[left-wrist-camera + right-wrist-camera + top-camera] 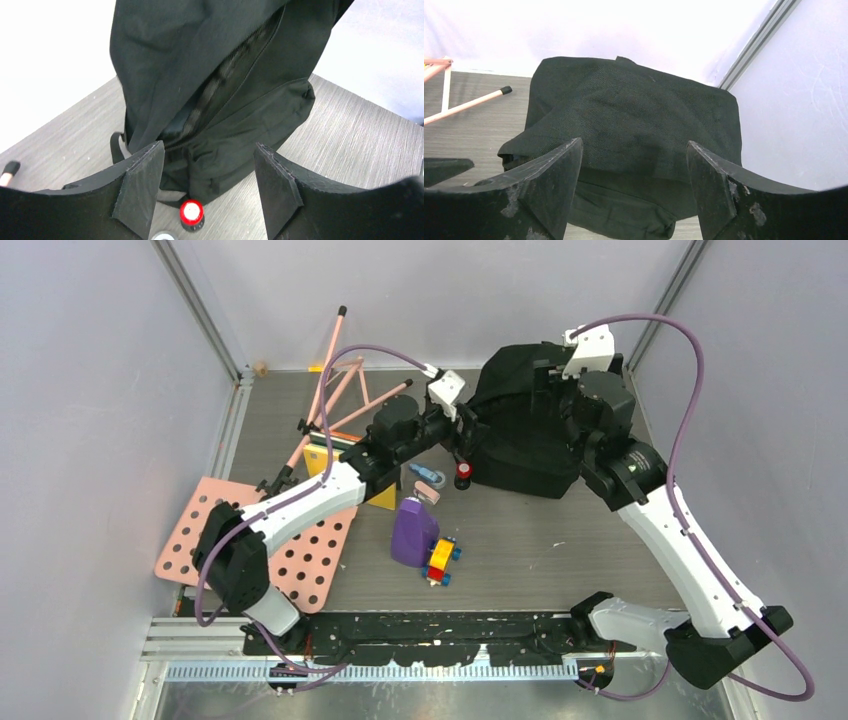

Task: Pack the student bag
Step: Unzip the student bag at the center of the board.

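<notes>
I see the student bag (525, 445) slumped on the table (560, 550). Left claw (209, 146) partly open, empty, facing its zipper; right claw (634, 142) wide open, empty, above it.

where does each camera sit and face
Top external: above and behind the bases, looking down at the table; left arm and right arm show.
Left wrist: on the left arm, facing the zipper of the student bag past the open left gripper.
Right wrist: on the right arm, facing the bag past the open right gripper.
Both wrist views share the bag.

student bag (525, 445) behind bottle (413, 532), pegboard (196, 531) perhaps overhanging
</notes>
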Action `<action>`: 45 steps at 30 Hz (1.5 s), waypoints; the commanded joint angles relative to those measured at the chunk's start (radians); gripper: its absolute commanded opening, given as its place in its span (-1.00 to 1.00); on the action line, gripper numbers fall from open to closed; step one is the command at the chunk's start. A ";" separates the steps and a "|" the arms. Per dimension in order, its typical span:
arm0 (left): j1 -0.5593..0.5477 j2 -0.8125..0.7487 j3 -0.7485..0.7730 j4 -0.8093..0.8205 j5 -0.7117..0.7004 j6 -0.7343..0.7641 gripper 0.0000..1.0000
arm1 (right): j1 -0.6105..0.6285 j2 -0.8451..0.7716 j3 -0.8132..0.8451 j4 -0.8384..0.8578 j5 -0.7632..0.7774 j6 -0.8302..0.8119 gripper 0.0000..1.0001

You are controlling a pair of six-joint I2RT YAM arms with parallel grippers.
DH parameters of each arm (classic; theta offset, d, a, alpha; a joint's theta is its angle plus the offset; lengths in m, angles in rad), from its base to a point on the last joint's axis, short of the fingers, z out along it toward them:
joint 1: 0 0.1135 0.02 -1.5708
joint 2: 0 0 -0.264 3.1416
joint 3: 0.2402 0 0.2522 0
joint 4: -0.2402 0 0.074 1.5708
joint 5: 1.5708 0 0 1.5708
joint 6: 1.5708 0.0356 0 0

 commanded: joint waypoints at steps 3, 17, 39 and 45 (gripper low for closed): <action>-0.073 0.064 0.110 0.037 0.000 0.151 0.38 | -0.006 -0.040 0.004 -0.076 0.024 0.069 0.70; -0.174 0.170 0.198 0.067 -0.231 0.362 0.35 | -0.006 -0.060 -0.028 -0.124 0.024 0.063 0.74; -0.189 0.257 0.199 0.182 -0.322 0.458 -0.63 | -0.006 0.026 -0.016 -0.114 0.035 0.090 0.75; -0.189 0.206 0.037 0.253 -0.278 0.484 -1.00 | -0.006 0.055 -0.010 -0.097 0.071 0.073 0.77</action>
